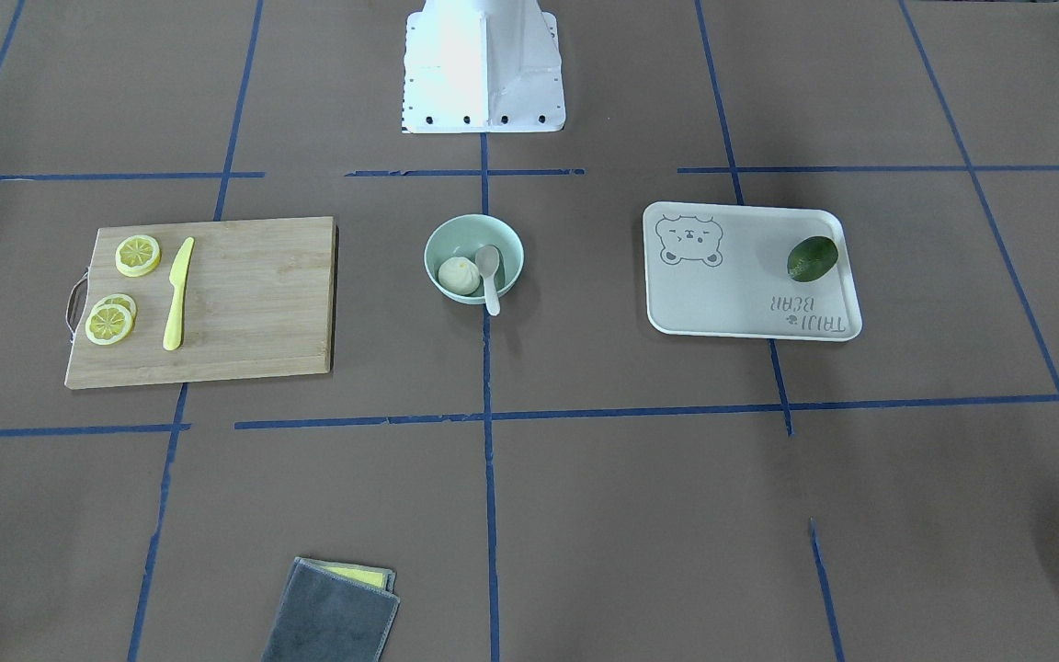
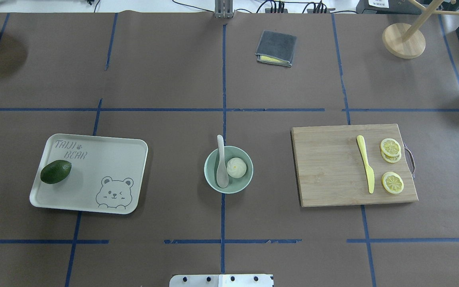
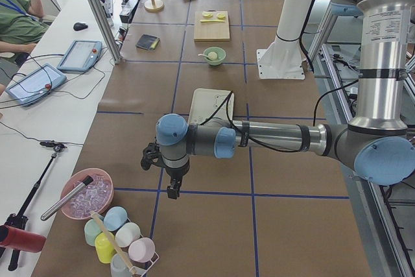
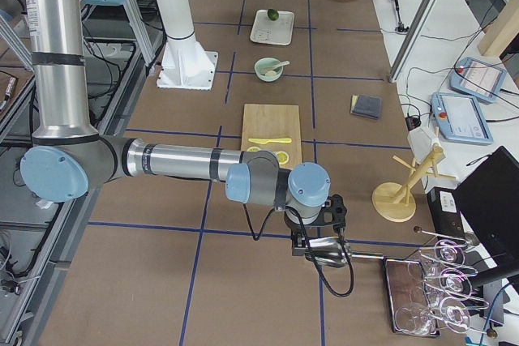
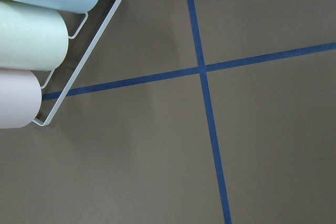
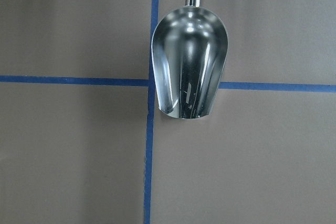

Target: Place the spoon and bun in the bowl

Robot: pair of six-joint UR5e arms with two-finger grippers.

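Overhead view, bottom of frame to top.

1. Base plate (image 2: 221,280), white, bottom centre edge.
2. Bowl (image 2: 207,172), pale mint green, frame centre, on the vertical blue tape line. It holds:
 - Bun (image 2: 236,168), white with a pleated top, in the right half.
 - Spoon (image 2: 221,167), off-white, scoop down in the left half beside the bun, handle leaning over the upper rim.
3. Tray (image 2: 106,159), beige and rectangular, centre left. It is printed "TAIJI BEAR" with a paw mark at its upper left and a winking bear face at its lower right. A dark green fruit (image 2: 55,172) lies at its left end.
4. Cutting board (image 2: 329,167), wood, centre right, well apart from the bowl. It carries a yellow knife (image 2: 365,163) and lemon slices (image 2: 392,183) near its right edge.
5. Cloth (image 2: 276,48), grey over yellow and folded, top centre.
6. Wooden stand (image 2: 403,40), top right.

Side views:
- Left gripper (image 3: 172,192), lower left of frame, points down over bare paper near pastel cups (image 5: 31,40) in a wire rack. Whether its jaws are apart or together cannot be told.
- Right gripper (image 4: 310,249), lower centre of frame, hangs over a metal scoop (image 6: 190,66). Its jaw state cannot be told either.
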